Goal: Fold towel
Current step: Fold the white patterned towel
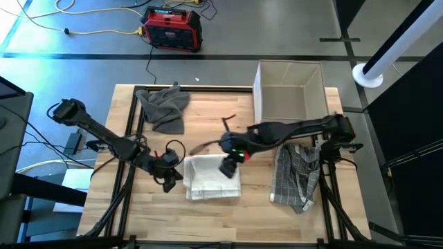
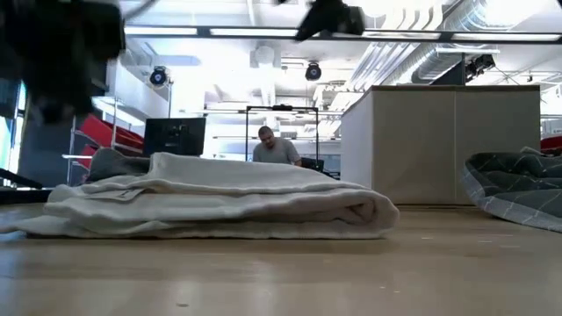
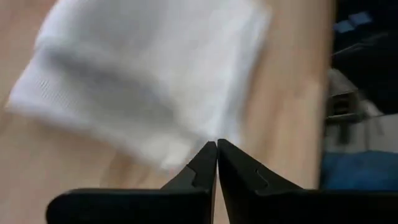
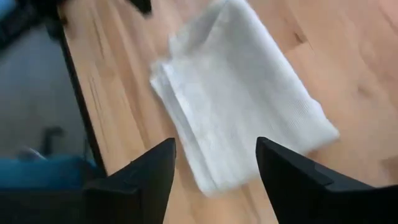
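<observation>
With the towel (image 1: 212,177) already folded, the right gripper (image 1: 229,168) hovers over it, fingers apart, the left gripper (image 1: 171,173) pinched empty just beside; next probably calls for clearing away.

My four camera views
One overhead looking down, one level across the pale wooden surface (image 1: 208,214), two wrist cameras close above; all share the folded white cloth towel (image 1: 211,178).
</observation>
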Robot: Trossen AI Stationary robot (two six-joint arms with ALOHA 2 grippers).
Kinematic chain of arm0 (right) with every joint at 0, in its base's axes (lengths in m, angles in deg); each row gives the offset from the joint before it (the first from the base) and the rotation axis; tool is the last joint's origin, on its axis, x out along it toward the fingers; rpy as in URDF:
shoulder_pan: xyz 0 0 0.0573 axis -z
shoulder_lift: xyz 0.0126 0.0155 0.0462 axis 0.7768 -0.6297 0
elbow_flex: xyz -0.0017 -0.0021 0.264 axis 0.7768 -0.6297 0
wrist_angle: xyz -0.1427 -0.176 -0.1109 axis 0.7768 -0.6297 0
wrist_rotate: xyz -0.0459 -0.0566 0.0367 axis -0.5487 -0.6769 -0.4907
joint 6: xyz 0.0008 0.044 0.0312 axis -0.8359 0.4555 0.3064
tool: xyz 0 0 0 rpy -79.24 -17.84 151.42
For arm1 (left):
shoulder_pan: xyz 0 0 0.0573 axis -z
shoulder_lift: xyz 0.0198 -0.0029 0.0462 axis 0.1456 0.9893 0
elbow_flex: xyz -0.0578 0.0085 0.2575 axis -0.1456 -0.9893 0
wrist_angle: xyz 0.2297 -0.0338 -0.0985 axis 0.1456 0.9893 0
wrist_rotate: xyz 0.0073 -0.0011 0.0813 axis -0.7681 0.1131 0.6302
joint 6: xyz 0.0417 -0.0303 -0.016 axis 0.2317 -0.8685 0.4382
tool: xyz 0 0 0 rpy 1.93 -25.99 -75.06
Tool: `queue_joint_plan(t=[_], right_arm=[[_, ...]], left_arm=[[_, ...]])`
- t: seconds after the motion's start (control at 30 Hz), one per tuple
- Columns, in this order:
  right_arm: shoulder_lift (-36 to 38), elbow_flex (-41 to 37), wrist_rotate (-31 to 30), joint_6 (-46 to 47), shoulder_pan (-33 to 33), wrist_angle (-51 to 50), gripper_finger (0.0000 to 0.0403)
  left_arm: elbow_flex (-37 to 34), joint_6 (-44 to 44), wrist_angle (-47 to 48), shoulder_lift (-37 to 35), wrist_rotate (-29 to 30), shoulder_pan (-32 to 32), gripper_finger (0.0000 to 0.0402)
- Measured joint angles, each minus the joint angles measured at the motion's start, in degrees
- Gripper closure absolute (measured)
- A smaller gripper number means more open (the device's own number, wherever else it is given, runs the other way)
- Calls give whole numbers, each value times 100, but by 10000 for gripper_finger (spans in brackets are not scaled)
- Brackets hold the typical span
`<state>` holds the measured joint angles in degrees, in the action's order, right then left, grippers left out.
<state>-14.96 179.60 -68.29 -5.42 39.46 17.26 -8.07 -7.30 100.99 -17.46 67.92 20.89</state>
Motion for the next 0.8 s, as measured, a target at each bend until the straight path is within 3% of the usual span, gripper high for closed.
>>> queue_joint_plan(t=[0.1,0.23,0.47,0.6,0.8], right_arm=[[38,-280,-282,-468,-166,173,203],[20,-1219,-390,-637,-110,1350,238],[-6,-3070,-1012,-153,81,3657,388],[-4,-3667,-1623,123,66,4264,390],[-1,-4265,-1920,315,95,4839,401]], left_arm=[[79,680,-396,83,353,-217,399],[66,1342,-558,540,197,-866,401],[68,1948,-1457,1635,-455,-1490,401],[65,1929,-1141,2038,-688,-1488,401],[66,1780,-716,2119,-685,-1423,401]])
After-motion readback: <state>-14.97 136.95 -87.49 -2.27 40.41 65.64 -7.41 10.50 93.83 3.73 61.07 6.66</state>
